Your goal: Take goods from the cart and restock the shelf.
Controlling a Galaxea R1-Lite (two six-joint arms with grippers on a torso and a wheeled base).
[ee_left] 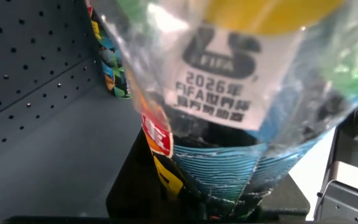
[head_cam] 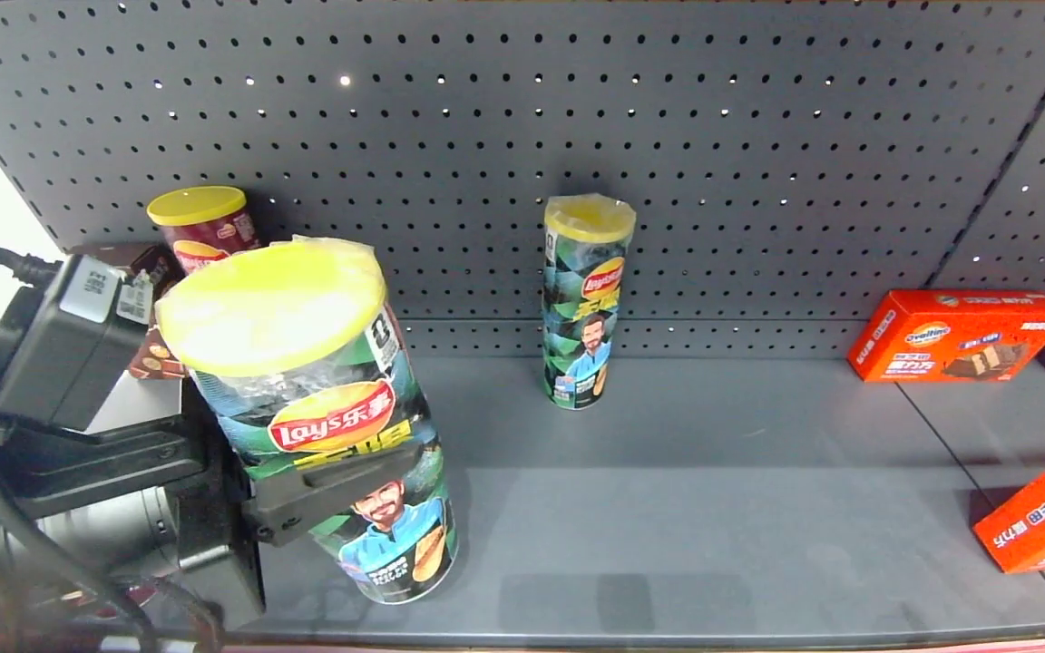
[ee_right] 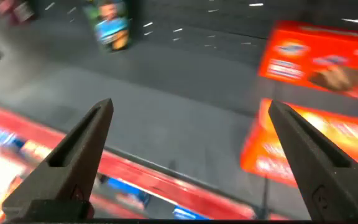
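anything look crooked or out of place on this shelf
Mainly the chip can held in the left gripper: it leans toward the robot's left near the front of the shelf, while the other chip can stands upright at the back. The nearer orange box lies skewed to the shelf edge. Nothing looks spilled or damaged.
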